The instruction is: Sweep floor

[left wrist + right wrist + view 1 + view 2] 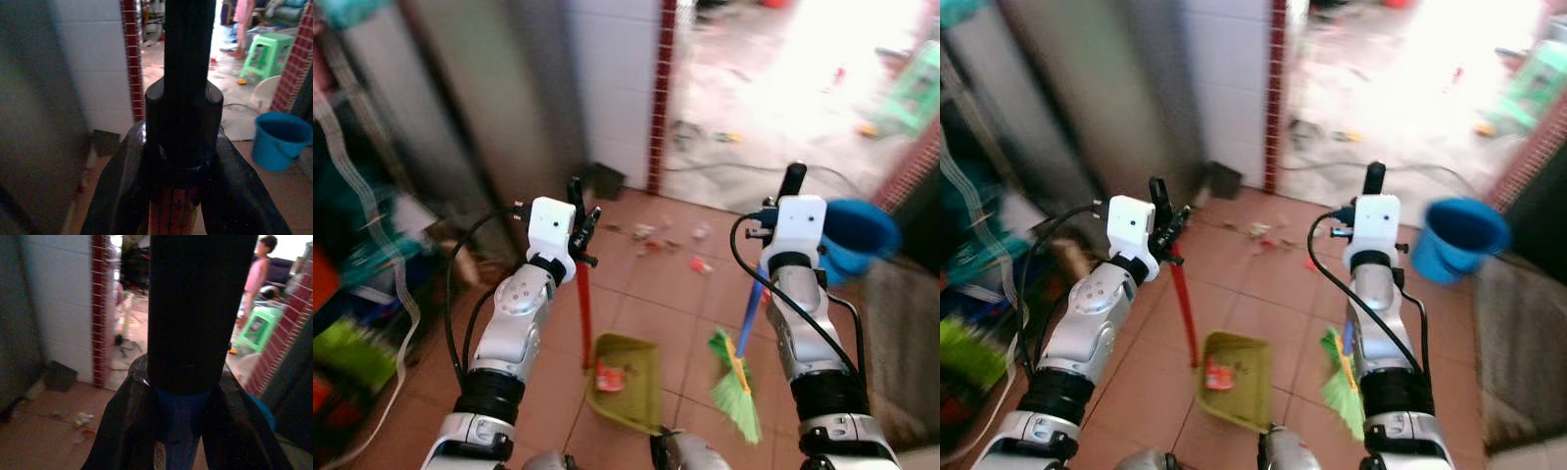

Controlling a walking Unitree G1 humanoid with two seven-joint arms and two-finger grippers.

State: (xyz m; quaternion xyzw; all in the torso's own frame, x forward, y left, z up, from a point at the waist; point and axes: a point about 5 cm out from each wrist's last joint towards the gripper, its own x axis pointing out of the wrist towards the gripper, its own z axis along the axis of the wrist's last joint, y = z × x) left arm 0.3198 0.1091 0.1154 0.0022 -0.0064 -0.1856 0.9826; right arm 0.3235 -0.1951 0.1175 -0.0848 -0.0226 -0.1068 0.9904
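Litter still lies on the terracotta tiled floor (636,323), so the sweeping looks partly done at best. A loose scatter of small scraps (671,240) sits at upper centre of the head views, just before the white tiled wall (607,88) with its red brick edging and the bright doorway beyond. One reddish scrap (609,376) already rests inside the olive-green plastic dustpan (628,384) at lower centre, which suggests that at least some collecting has happened.

The left gripper (579,223) is clamped around the dustpan's red upright handle (583,313) near its black top end; the left wrist view shows both black fingers (122,191) pressed against that handle. The right gripper (781,201) is closed on the blue stick (747,328) of the broom, below its black grip, and the right wrist view shows the stick pinched between the fingers. The broom's green bristle head (736,387) hangs low at lower right of centre, just beside the dustpan, well short of the scattered scraps.

What remains, by my judgement, is to carry both tools forward to the scatter near the wall, brush it into the pan, and check the floor around the round blue plastic bucket (857,235) at right. A green plastic stool (266,54) and a person in pink (257,274) stand outside the doorway.
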